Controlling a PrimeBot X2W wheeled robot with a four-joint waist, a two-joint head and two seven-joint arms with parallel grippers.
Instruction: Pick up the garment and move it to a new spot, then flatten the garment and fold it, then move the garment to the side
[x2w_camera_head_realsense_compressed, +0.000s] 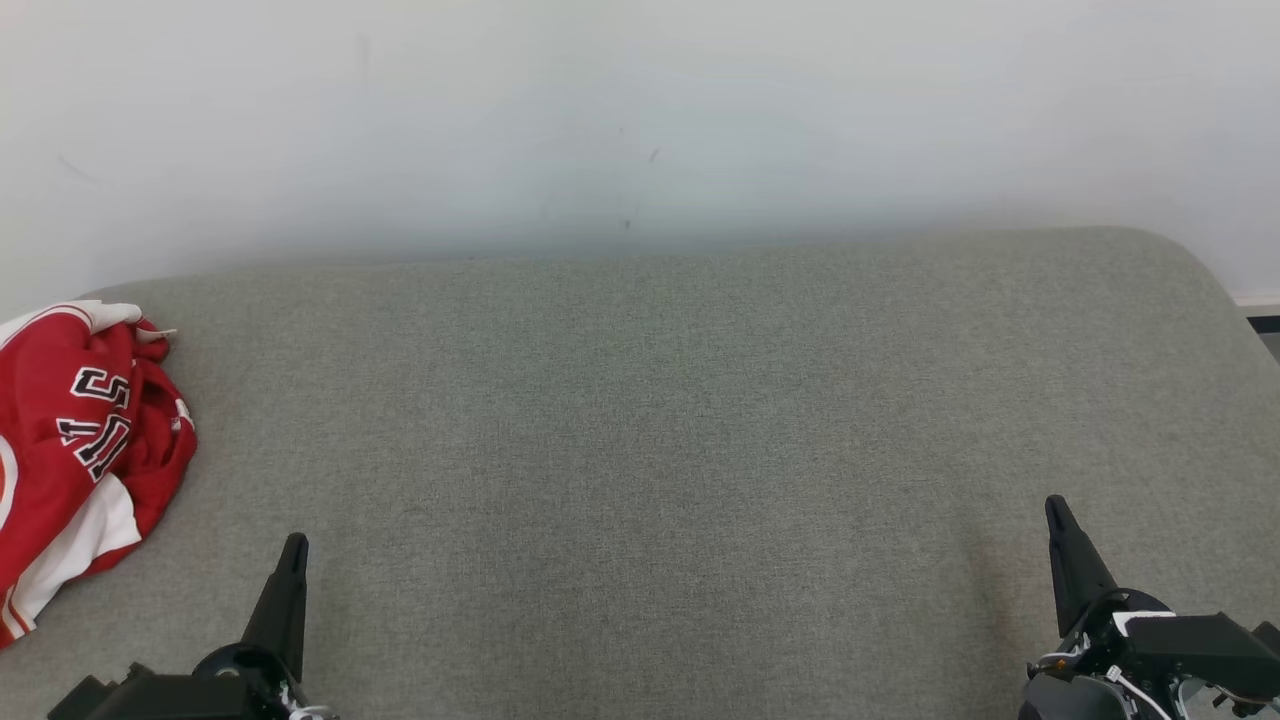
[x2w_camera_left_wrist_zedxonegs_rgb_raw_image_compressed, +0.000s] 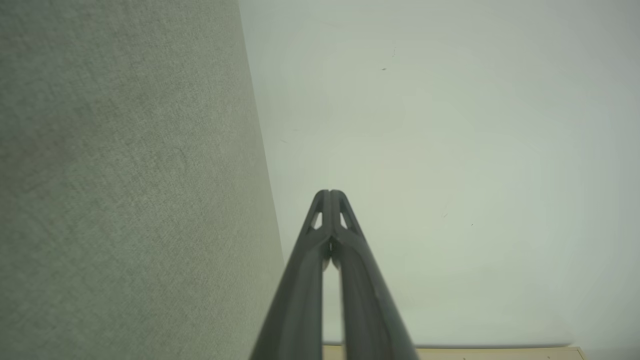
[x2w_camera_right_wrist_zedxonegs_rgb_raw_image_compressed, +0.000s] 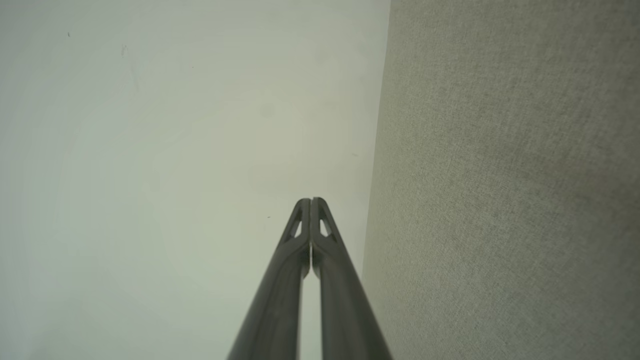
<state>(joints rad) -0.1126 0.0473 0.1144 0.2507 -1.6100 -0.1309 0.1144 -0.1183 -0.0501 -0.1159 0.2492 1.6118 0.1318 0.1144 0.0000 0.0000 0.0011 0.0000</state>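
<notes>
While red-and-white garment (x2w_camera_head_realsense_compressed: 80, 440) lies crumpled, grey cushion (x2w_camera_head_realsense_compressed: 650, 450) beneath, wall (x2w_camera_head_realsense_compressed: 640, 120) behind

Red garment (x2w_camera_head_realsense_compressed: 80, 450), beyond and left of the left gripper (x2w_camera_head_realsense_compressed: 296, 545) fingers: black, white-edged lettering (x2w_camera_head_realsense_compressed: 100, 415), one character resembling "S"; the others creased, unreadable.

Cloth, weave and matt plastic.
Soft, crumpled cloth in garment (x2w_camera_head_realsense_compressed: 80, 440) at left; coarse grey woven fabric over surface (x2w_camera_head_realsense_compressed: 640, 420); smooth matt wall (x2w_camera_head_realsense_compressed: 640, 120) at far side; dark matt plastic-looking fingers (x2w_camera_left_wrist_zedxonegs_rgb_raw_image_compressed: 300, 300).
</notes>
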